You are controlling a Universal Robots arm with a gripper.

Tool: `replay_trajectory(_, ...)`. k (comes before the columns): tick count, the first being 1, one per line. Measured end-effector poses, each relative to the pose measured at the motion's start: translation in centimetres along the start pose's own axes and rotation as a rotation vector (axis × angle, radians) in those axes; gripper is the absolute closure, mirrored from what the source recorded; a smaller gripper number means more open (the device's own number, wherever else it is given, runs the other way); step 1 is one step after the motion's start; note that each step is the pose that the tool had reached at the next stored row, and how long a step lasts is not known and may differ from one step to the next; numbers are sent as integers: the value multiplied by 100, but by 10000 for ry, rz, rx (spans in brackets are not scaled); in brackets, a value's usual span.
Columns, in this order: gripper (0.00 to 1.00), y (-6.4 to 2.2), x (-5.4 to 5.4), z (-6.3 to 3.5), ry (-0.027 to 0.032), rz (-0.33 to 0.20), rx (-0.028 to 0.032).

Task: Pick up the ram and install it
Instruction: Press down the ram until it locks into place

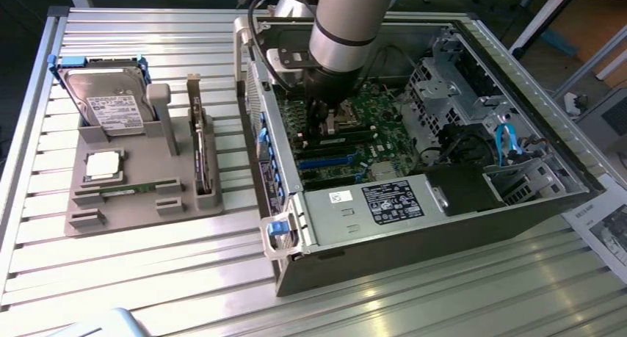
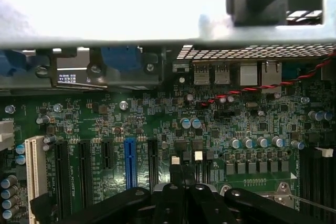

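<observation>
1. The arm [image 1: 348, 21] reaches down into the open computer case [image 1: 412, 227], right of centre in the exterior view, with the hand [image 1: 321, 124] low over the green motherboard [image 1: 368, 142].
2. In the wrist view the hand [image 2: 184, 195] sits at the lower middle, fingers pressed together, clenched. I cannot make out a stick between them.
3. A ram [image 1: 128, 189] stick lies in the grey holder tray [image 1: 142, 205] on the slatted surface [image 1: 147, 271], lower left of the exterior view, well apart from the hand.
4. My read: this is the install stage, not the pickup, since the hand is down at the board rather than at the tray.
5. What it calls for, I judge: a square, straight-down push along the slot, as any tilt could jam the stick or stress the board.
</observation>
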State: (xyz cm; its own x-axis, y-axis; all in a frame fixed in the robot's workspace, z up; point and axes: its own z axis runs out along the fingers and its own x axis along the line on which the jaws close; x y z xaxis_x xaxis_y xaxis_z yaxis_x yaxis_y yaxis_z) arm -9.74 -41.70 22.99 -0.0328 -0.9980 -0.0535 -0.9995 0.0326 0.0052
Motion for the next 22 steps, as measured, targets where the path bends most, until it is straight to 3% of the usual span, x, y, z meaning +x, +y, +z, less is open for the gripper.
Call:
replay_trajectory(7,90,-1,2,-27,-12,1,-17)
replay_trajectory(15,90,1,-4,-180,3,3,-61)
replay_trajectory(22,90,0,-12,-334,6,7,-136)
